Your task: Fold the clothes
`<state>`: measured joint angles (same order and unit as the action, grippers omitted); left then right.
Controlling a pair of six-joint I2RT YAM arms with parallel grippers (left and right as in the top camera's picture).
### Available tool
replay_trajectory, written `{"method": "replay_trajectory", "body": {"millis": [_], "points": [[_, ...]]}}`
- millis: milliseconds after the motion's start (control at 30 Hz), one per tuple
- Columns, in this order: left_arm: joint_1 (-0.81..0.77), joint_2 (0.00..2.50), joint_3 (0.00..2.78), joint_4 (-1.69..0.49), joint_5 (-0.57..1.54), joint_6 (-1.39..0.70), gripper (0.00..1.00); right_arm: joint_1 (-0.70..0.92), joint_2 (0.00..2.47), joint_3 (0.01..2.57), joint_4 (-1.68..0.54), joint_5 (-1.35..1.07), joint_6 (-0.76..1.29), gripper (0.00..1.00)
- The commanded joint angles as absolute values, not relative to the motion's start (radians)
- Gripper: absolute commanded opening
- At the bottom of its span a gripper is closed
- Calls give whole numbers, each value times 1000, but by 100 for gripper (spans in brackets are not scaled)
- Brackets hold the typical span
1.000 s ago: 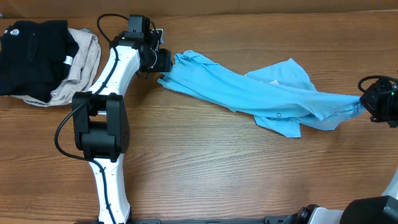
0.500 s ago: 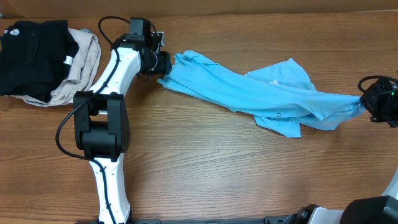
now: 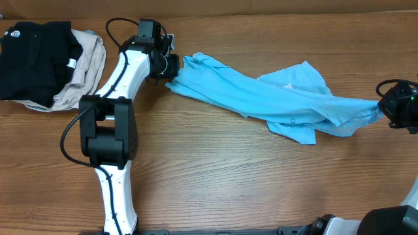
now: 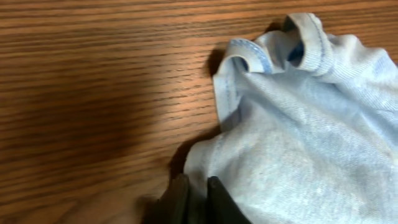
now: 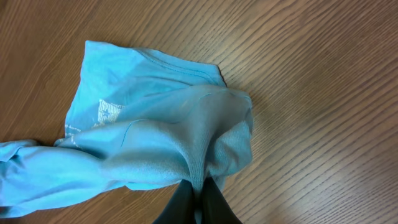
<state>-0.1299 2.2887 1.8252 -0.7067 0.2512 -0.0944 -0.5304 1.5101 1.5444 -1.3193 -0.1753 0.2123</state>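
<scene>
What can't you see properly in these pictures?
- Overhead: black garment, cut off by the left edge.
- Overhead: beige garment, mostly hidden under the black one.
- Right wrist: T-shirt, its print too small and crumpled to read.

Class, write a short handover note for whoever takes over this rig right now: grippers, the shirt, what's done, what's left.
Left gripper: shut on the blue T-shirt at one end.
Right gripper: shut on its opposite end.
T-shirt: bunched, stretched lengthwise across the table between both arms.
Done: both ends gripped.
To do: spread it flat, then every fold.
</scene>
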Motion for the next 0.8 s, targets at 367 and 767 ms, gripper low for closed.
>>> {"method": "replay_trajectory", "body": {"millis": [367,767], "points": [[-122,2268,1885,-766,263,-91,4,-539,1502,1542,-1301,-165,208,5],[-72,2076,2375,-929,239,-94,4,-539,1501,1598,-1221,-241,208,5]]}}
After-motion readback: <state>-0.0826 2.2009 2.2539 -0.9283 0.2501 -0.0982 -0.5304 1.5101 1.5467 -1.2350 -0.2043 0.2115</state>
